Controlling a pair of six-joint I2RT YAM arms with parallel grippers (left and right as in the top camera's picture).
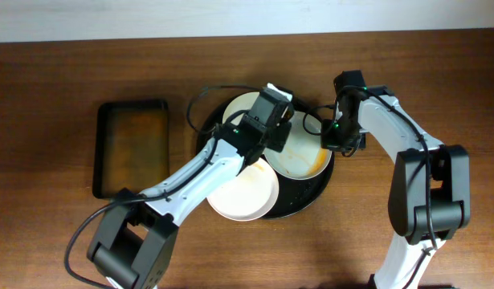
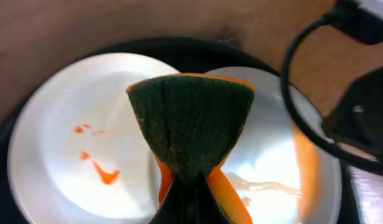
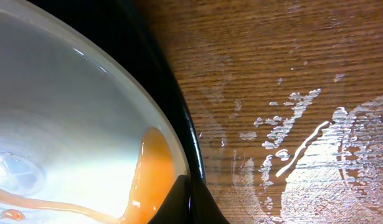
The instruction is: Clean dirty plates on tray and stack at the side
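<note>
A small rectangular black tray (image 1: 132, 112) with a brownish inside is lying at the left of the brown wooden counter (image 1: 54, 241). It is well apart from the large round black glossy tray (image 1: 323, 189) with a raised rim, which is sitting at the middle.

Three round white shallow plates are resting on this round tray. The far-left plate (image 1: 238, 108) is carrying a few small orange-red smears (image 2: 94, 168) left of its centre. The near plate (image 1: 242, 197) is lying at the round tray's near-left edge, covering the rim there, and is showing a pale orange tinge on its far part. The right plate (image 1: 304, 156) is lying just beside it and is showing a broad orange streak along its right rim, with thin sauce lines across its floor.

The left pincer (image 1: 272, 128) is hanging over the spot where the far-left and right plates meet. It is clenched on a sponge (image 2: 191, 118) with a dark green scouring face and an orange body, which is fanning out from the pinched end. I cannot tell whether the sponge is touching a plate. A black cable (image 2: 291, 93) is looping just to its right.

The right pincer (image 1: 336, 143) is sitting at the round tray's right rim, beside the right plate. One dark finger (image 3: 179, 205) is showing against the plate's edge, and this pincer is clenched. Whitish wet streaks (image 3: 291, 149) are glistening on the counter to the right.
</note>
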